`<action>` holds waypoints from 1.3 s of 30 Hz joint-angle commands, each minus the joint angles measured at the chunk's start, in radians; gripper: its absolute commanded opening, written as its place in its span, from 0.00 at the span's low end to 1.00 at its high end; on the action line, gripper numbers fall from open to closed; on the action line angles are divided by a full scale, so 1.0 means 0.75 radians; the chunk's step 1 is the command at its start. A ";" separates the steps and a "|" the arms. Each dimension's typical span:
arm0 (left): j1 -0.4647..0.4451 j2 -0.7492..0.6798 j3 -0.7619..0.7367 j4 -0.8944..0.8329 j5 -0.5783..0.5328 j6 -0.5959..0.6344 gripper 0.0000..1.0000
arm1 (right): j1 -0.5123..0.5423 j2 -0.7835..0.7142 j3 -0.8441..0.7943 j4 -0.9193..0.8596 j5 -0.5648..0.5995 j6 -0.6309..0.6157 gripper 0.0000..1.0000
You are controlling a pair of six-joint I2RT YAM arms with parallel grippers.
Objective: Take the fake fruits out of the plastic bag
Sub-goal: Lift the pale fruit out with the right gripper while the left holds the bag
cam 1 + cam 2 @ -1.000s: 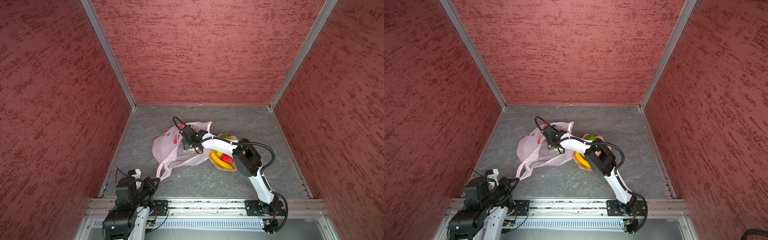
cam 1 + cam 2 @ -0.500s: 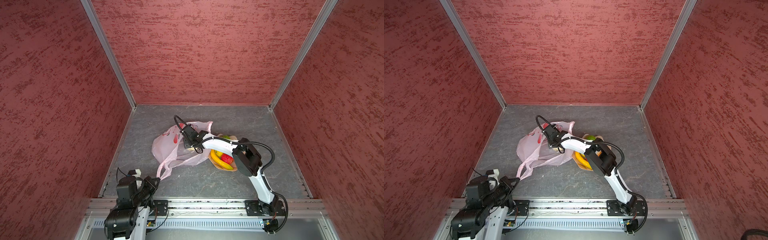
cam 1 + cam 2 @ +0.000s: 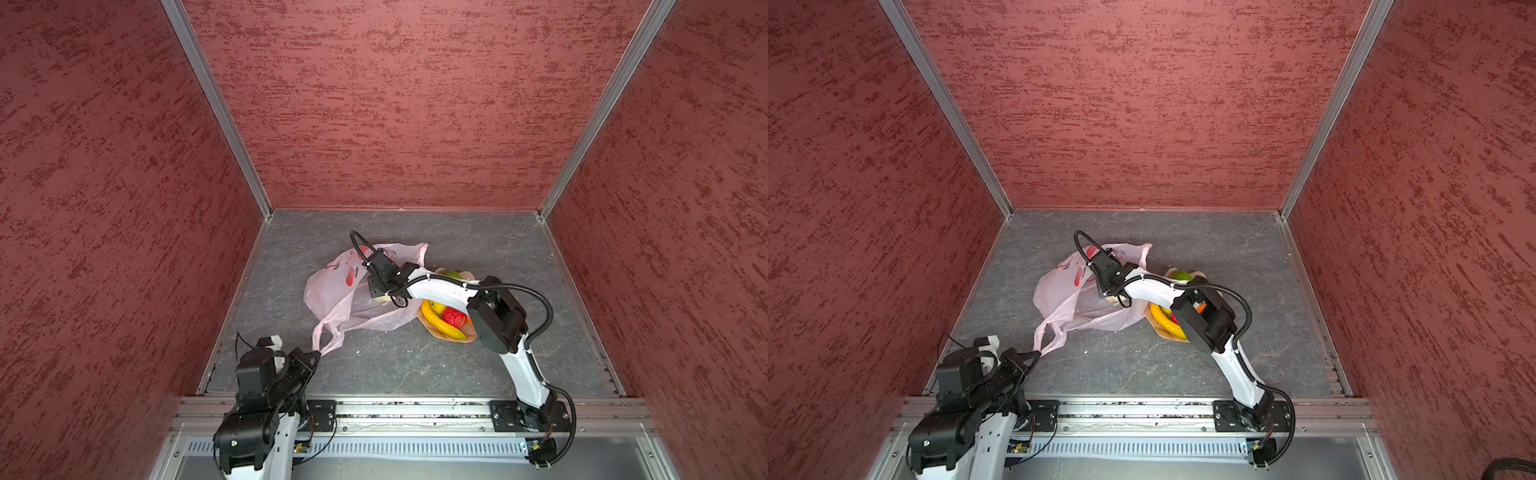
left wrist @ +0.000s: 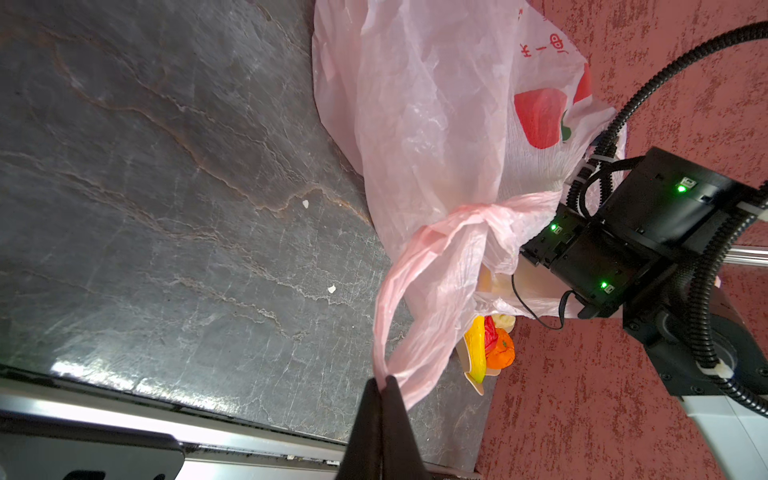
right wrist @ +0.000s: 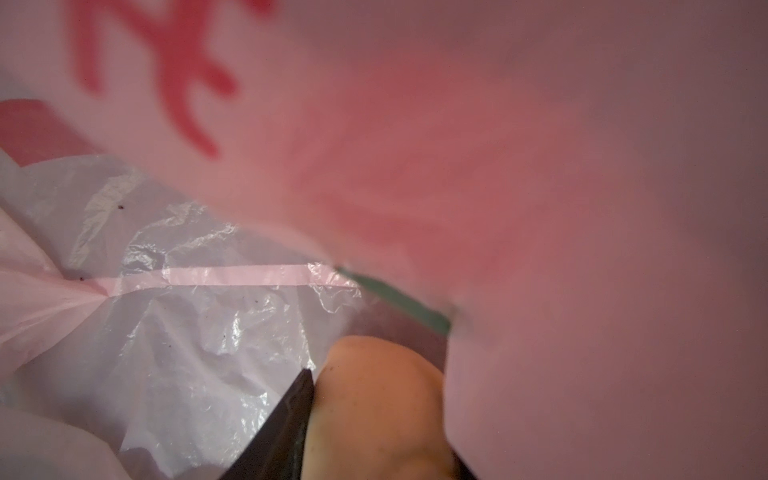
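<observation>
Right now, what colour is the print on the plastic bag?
Red, on pale-pink plastic bag; clearest in left wrist view.

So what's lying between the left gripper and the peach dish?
In a top view, the loop handle of the plastic bag, pinched by the left gripper, then bare grey floor up to the dish.

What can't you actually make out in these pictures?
- Right fingers: hidden inside the plastic bag in both top views.
- Grip on the beige piece: in the right wrist view, one finger is lost behind blurred bag film, so it is unclear whether the piece is held.
- Fake fruits on the dish: the right arm covers some in both top views, so no count.
</observation>
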 commanded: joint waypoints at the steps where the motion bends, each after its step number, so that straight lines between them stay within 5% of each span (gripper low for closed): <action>1: 0.011 -0.017 -0.031 0.117 -0.039 -0.053 0.00 | -0.003 -0.069 -0.001 -0.064 -0.044 -0.051 0.26; 16: 0.009 0.194 -0.062 0.550 -0.184 -0.151 0.00 | 0.068 -0.169 0.049 -0.148 -0.080 -0.148 0.22; 39: 0.009 0.504 0.105 0.758 -0.356 -0.003 0.00 | 0.158 -0.309 0.196 -0.158 -0.095 -0.321 0.21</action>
